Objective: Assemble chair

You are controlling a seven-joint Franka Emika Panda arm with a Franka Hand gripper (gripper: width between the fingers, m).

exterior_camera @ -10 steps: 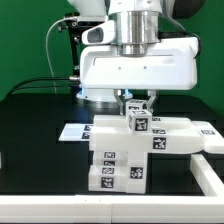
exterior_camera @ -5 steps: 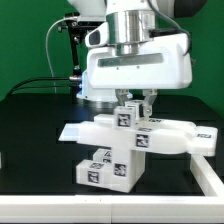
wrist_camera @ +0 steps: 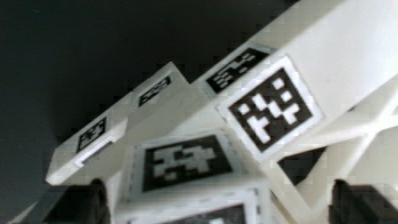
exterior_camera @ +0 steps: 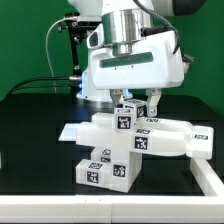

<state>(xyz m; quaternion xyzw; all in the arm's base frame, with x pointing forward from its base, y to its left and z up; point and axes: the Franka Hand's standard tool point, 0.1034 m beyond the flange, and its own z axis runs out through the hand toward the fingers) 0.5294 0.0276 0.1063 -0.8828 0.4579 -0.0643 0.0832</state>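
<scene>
The chair (exterior_camera: 112, 158) stands as a blocky white body of joined tagged pieces in the middle of the black table, with a wide slab (exterior_camera: 175, 140) reaching toward the exterior view's right. My gripper (exterior_camera: 137, 103) hangs straight above it, open. Its fingers (exterior_camera: 156, 102) straddle the small tagged top block (exterior_camera: 126, 118) with a gap on each side. In the wrist view the tagged white pieces of the chair (wrist_camera: 267, 105) fill the picture, and the dark fingers (wrist_camera: 75, 205) sit wide apart at either edge of the gripper (wrist_camera: 222, 208).
A green backdrop (exterior_camera: 30, 50) stands behind the black table (exterior_camera: 35, 150). Cables (exterior_camera: 40, 82) run in along the back from the exterior view's left. A pale strip (exterior_camera: 208, 176) lies at the table's front corner on the exterior view's right.
The chair body turned and tilted under the gripper during the first half second. Since then the fingers have spread apart and let go of the top block.
</scene>
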